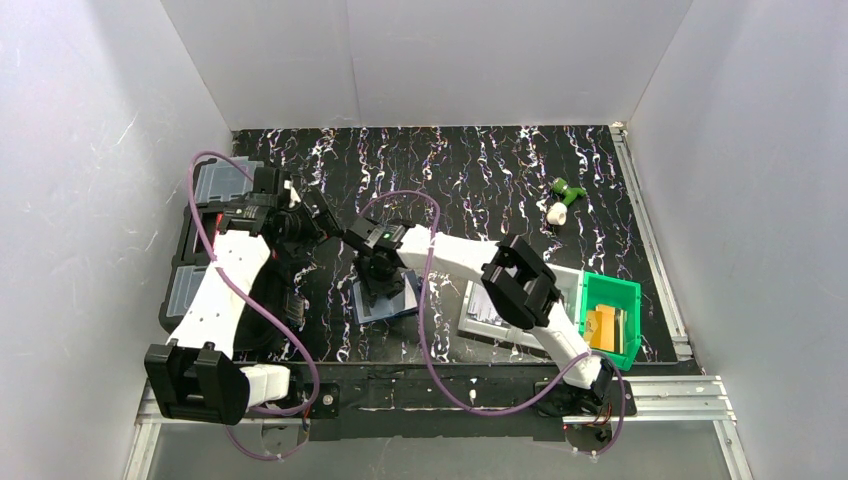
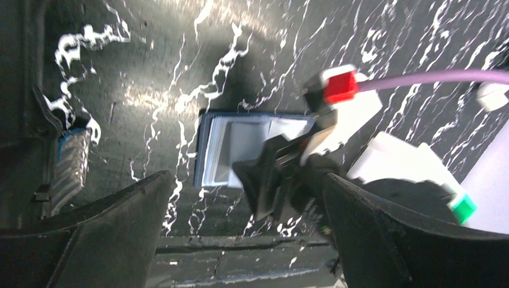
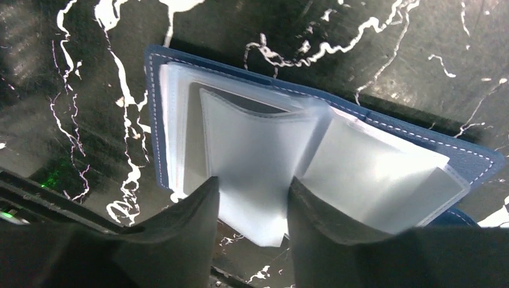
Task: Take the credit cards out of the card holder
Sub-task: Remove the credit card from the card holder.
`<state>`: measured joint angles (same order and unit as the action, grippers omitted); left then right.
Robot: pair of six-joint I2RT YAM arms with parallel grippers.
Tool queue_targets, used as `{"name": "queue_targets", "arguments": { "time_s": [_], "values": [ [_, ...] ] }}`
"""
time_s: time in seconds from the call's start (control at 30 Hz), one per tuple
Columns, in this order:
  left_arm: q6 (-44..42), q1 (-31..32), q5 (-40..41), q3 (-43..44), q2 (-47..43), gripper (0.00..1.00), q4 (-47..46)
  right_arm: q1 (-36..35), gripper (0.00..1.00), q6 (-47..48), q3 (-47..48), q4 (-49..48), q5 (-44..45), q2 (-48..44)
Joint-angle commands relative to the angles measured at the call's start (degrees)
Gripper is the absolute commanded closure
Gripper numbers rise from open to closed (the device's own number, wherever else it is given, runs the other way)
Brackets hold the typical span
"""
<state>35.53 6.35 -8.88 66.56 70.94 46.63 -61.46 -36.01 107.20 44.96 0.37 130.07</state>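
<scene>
Closest to the camera were the two dark fingers [image 3: 180,240] of the right hand [image 3: 252,195]. They stood partly apart, and a clear sleeve [image 3: 252,144] of the card holder [image 3: 157,108] filled the gap between them. I could not tell if they were pinching it or only sitting beside it. I also could not tell if a card was inside that sleeve.

The card holder lay open and flat on the worktop [image 1: 480,180]. From above, it was near the middle, a bit toward 7 o'clock, right under the right hand. Its blue cover peeked out around the sleeves at 10 o'clock and 3 o'clock in the right wrist view.

The left hand [image 2: 245,180] was spread wide and held nothing. It hung near the card holder, at about 10 o'clock from it.

A green box [image 1: 612,285] sat at 4 o'clock on the worktop, with a gold-tan card [image 1: 600,328] standing in it.

I think the job here was to get a card out of a sleeve. To do it well, the right hand should close softly on the card's edge, not only on the floppy plastic. Then it should pull straight along the sleeve's open end. The left hand could press the blue cover down, so the whole card holder would not lift up with the card.
</scene>
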Motion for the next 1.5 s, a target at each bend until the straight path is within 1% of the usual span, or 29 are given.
{"name": "queue_targets", "arguments": {
  "time_s": [0.0, 0.17, 0.23, 0.3, 0.37, 0.47, 0.53, 0.67, 0.77, 0.87, 1.03, 1.13, 1.3, 1.4, 1.47],
  "values": [
    [-1.40, 0.81, -4.98, -3.95, -0.08, 0.02, 2.51, 2.89, 0.60, -0.71, -9.77, -4.58, -4.16, -0.43],
    [-1.54, 2.35, -7.27, -7.47, 1.40, 0.10, 0.33, 5.43, 0.73, -0.68, -14.72, -9.79, -10.23, -2.75],
    [-1.50, 3.53, -7.44, -8.78, 2.09, 0.15, -0.62, 6.14, 0.76, -0.88, -16.32, -11.94, -12.53, -3.34],
    [-1.29, 4.92, -7.55, -9.91, 3.03, 0.24, -1.55, 6.82, 0.81, -1.34, -17.78, -14.38, -14.92, -3.85],
    [-0.70, 6.29, -7.48, -11.05, 3.88, 0.37, -2.79, 7.69, 0.84, -1.96, -19.21, -16.43, -17.24, -4.38],
    [0.01, 8.43, -7.38, -12.03, 5.45, 0.56, -4.56, 8.71, 0.87, -2.77, -21.57, -19.43, -20.01, -5.28],
    [0.37, 9.88, -7.45, -12.11, 7.07, 0.66, -5.69, 9.30, 0.88, -3.19, -22.77, -21.29, -21.70, -6.02],
    [1.02, 12.37, -7.34, -11.75, 10.74, 0.80, -8.12, 9.73, 0.88, -3.11, -23.38, -22.69, -22.73, -7.23],
    [1.50, 12.83, -5.91, -11.75, 14.19, 0.88, -9.41, 10.04, 0.88, -3.04, -23.18, -22.86, -23.24, -7.81],
    [2.03, 12.90, -3.80, -12.36, 17.28, 0.95, -10.37, 10.34, 0.88, -3.16, -23.30, -22.98, -23.42, -8.89],
    [2.58, 12.91, -3.10, -13.83, 20.12, 1.00, -12.43, 10.64, 0.81, -3.09, -23.42, -22.12, -22.09, -12.72],
    [2.40, 12.93, -2.49, -13.91, 20.96, 1.00, -12.50, 10.66, 0.75, -2.48, -22.42, -19.97, -19.67, -14.56],
    [2.00, 12.93, -1.51, -13.67, 21.71, 1.00, -12.11, 10.66, 0.63, -1.38, -20.72, -15.60, -15.93, -14.97],
    [1.86, 12.94, -1.72, -13.51, 21.98, 1.00, -12.09, 10.57, 0.59, -1.29, -20.85, -14.94, -14.97, -15.53],
    [1.66, 12.99, -2.03, -13.18, 22.14, 1.00, -12.10, 10.53, 0.58, -1.31, -20.97, -14.76, -14.52, -15.91]
  ]
}}
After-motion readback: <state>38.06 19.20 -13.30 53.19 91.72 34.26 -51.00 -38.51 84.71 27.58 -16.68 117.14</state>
